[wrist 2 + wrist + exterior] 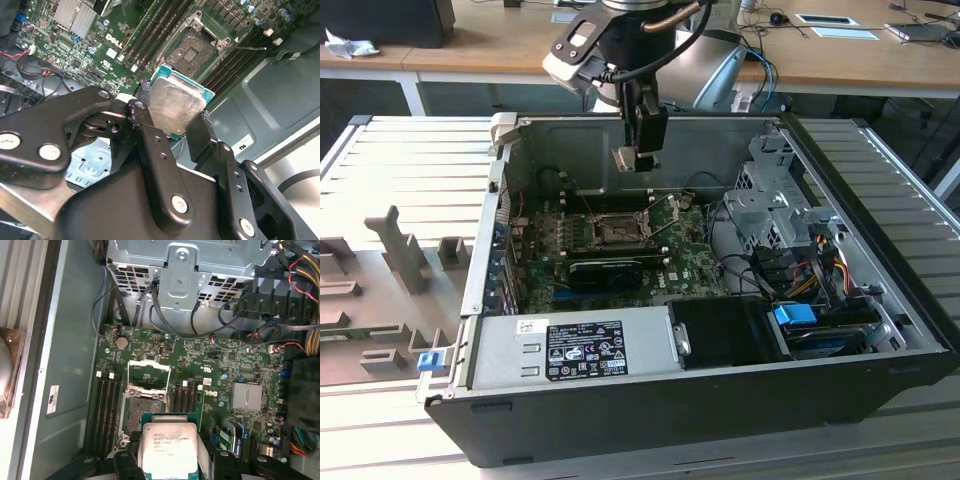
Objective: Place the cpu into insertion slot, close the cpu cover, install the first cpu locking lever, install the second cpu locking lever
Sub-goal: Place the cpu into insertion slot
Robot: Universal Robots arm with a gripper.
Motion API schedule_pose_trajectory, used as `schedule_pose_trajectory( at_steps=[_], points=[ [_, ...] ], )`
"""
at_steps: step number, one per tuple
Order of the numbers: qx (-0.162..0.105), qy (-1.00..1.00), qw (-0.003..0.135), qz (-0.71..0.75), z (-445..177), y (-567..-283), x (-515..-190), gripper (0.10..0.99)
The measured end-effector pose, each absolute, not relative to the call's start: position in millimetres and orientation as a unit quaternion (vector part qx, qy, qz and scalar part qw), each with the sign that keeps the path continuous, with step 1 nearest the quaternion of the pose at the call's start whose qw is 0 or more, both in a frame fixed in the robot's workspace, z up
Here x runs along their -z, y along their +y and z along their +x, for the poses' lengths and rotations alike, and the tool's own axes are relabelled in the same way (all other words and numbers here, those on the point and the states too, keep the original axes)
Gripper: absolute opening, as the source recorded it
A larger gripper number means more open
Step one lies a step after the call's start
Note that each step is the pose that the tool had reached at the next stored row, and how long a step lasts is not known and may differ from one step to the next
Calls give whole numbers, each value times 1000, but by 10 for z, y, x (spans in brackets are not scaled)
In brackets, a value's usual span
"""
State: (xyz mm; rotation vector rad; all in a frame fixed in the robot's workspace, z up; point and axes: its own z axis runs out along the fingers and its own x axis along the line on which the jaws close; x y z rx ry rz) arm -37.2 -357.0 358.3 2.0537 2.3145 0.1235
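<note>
My gripper [638,155] hangs inside the open computer case, above the green circuit board [545,240], and is shut on the cpu [625,157]. In both wrist views the cpu [175,102] [167,447] is a flat silver-grey square on a green base, pinched by its edges between the black fingers [145,117]. The insertion slot [142,410] [200,47] [618,232] lies on the board beyond the chip, with its dark centre uncovered. The cpu cover [149,374], a thin silver frame, stands swung up at the far side of the slot. The chip is apart from the slot.
Dark memory slots [106,400] flank the socket on both sides. A long black card [605,272] lies nearer the case front, with the grey power supply [570,345] in front of it. A metal drive cage [770,200] and loose cables [810,270] fill the exterior view's right.
</note>
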Motion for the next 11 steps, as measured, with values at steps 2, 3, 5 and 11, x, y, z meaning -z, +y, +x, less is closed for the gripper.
schedule_pose_trajectory(
  at_steps=[2, 3, 5, 11],
  points=[
    [-40, 743, 23, 668, -372, -3570, -3582, 525],
    [-40, 739, 23, 672, -372, -3570, -3583, 525],
    [-39, 733, 23, 678, -372, -3570, -3583, 525],
    [-39, 716, 24, 697, -372, -3570, -3582, 525]
  ],
)
